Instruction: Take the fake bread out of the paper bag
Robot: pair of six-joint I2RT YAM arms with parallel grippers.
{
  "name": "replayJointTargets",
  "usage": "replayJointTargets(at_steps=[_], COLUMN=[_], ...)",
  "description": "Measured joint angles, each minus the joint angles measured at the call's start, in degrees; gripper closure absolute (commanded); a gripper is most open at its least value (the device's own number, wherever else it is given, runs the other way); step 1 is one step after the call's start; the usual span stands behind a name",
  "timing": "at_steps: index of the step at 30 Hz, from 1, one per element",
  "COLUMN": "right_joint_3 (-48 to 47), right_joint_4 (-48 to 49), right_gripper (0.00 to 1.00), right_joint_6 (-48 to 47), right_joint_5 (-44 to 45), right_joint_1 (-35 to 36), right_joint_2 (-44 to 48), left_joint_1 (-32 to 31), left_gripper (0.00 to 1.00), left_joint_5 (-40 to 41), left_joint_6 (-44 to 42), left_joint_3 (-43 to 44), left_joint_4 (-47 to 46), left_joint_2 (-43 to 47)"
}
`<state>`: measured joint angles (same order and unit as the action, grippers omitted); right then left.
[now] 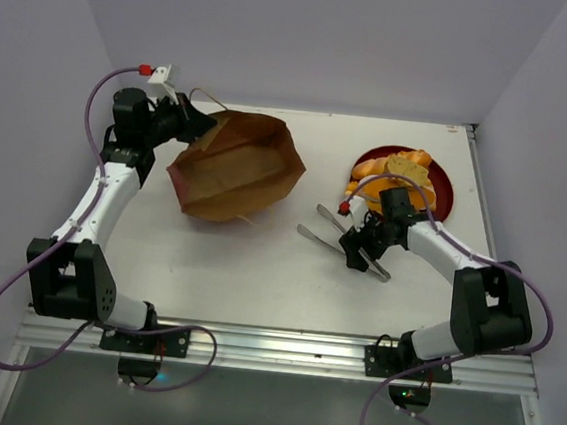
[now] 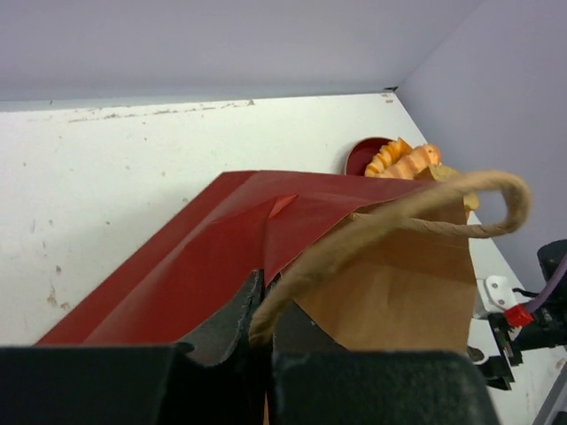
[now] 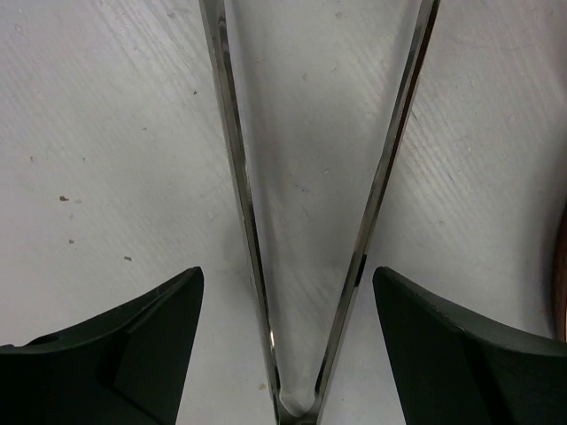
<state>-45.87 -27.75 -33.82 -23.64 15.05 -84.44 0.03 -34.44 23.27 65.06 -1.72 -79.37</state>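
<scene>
- Left gripper [image 1: 207, 125] is at the far left of the table, its jaws pressed together on the rim of the paper bag [image 1: 238, 168]. In the left wrist view the gripper [image 2: 263, 305] pinches the base of a tan loop handle [image 2: 425, 199] along with the red paper.
- Right gripper [image 1: 353, 247] is low over the table with its fingers spread wide. They stand on either side of the metal tongs [image 3: 235, 177] and touch neither arm.
- White table [image 1: 258, 270] carries everything.
- Paper bag is tipped up, with its brown-lined mouth open toward the top camera.
- Red plate [image 1: 444, 193] sits at the far right, well apart from the bag.
- Fake bread [image 1: 398, 168] is piled on that plate, outside the bag.
- Tongs lie flat, just near of the plate.
</scene>
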Motion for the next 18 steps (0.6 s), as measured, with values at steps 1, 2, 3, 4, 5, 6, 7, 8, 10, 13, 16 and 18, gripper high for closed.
replayJointTargets(at_steps=[1, 2, 3, 4, 5, 6, 7, 8, 10, 13, 16, 18], right_joint_3=[-0.1, -0.2, -0.3, -0.3, -0.3, -0.3, -0.3, -0.3, -0.6, -1.4, -1.8, -1.8], right_joint_4=[-0.7, -1.2, -1.7, -2.2, -2.6, -2.9, -3.2, -3.3, -3.8, -4.5, -5.2, -5.8], right_gripper=[0.18, 0.18, 0.17, 0.17, 0.17, 0.17, 0.17, 0.17, 0.16, 0.16, 0.16, 0.16], right_joint_6=[-0.2, -0.3, -0.4, -0.6, -0.7, -0.8, -0.9, -0.9, -0.9, -0.9, -0.7, -0.6], right_joint_5=[0.0, 0.0, 0.0, 0.0, 0.0, 0.0, -0.1, -0.1, -0.5, -1.7, -2.3, -2.8], right_joint_1=[0.0, 0.0, 0.0, 0.0, 0.0, 0.0, 0.0, 0.0, 0.0, 0.0, 0.0, 0.0], right_joint_2=[0.3, 0.7, 1.4, 2.5, 3.8, 5.4, 7.1, 9.0, 12.3, 15.5, 17.2, 18.1], left_joint_1=[0.3, 0.8, 1.3, 2.0, 2.6, 3.3, 3.9, 4.5, 5.8, 7.5, 8.3, 8.8], left_gripper=[0.92, 0.92, 0.91, 0.90, 0.89, 0.87, 0.86, 0.85, 0.80, 0.70, 0.60, 0.52], left_joint_5=[-0.3, -0.6, -0.9, -1.1, -1.3, -1.4, -1.6, -2.0, -2.5, -3.1, -2.8, -2.3], left_joint_6=[0.2, 0.4, 0.7, 1.0, 1.3, 1.6, 1.8, 2.1, 2.7, 3.3, 3.1, 3.0], left_joint_3=[0.9, 1.7, 2.5, 3.6, 4.8, 6.2, 7.8, 9.6, 13.1, 17.5, 20.8, 22.6], left_joint_4=[-0.2, -0.4, -0.4, -0.4, -0.4, -0.3, -0.3, -0.3, -0.3, -0.1, 1.6, 3.3], left_joint_2=[-1.0, -2.2, -3.2, -4.5, -6.1, -7.7, -9.5, -11.6, -15.6, -21.1, -25.2, -27.1])
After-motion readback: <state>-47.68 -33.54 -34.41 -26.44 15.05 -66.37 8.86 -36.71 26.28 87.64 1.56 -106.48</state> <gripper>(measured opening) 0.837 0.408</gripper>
